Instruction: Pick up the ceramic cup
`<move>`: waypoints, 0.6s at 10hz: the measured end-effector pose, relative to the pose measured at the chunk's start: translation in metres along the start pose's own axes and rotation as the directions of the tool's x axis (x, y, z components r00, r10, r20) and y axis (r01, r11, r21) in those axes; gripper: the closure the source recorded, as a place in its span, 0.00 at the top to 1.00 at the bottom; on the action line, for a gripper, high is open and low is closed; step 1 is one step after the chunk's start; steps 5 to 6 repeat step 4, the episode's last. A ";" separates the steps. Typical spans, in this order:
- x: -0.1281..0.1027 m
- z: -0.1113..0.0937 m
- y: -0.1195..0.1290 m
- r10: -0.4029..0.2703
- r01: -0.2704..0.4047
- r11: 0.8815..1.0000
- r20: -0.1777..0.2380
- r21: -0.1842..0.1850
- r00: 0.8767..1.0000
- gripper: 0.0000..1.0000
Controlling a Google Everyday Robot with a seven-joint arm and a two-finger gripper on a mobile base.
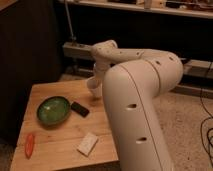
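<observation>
the ceramic cup (94, 90) sat near the far edge of the wooden table (60, 137), just right of the green bowl (53, 109), mostly hidden by the big white arm (135, 100). the gripper (96, 84) was right at the cup, reaching down from the wrist above it, though contact was unclear and i couldn't tell whether it was clenched or released. a black rectangular object (80, 108) lay beside the bowl, a white block (88, 144) sat nearer the front edge, and an orange item (30, 144) lay at front left.
</observation>
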 end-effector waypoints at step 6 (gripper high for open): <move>-0.018 -0.027 -0.008 -0.016 0.016 1.000 0.044 0.001 0.999 0.02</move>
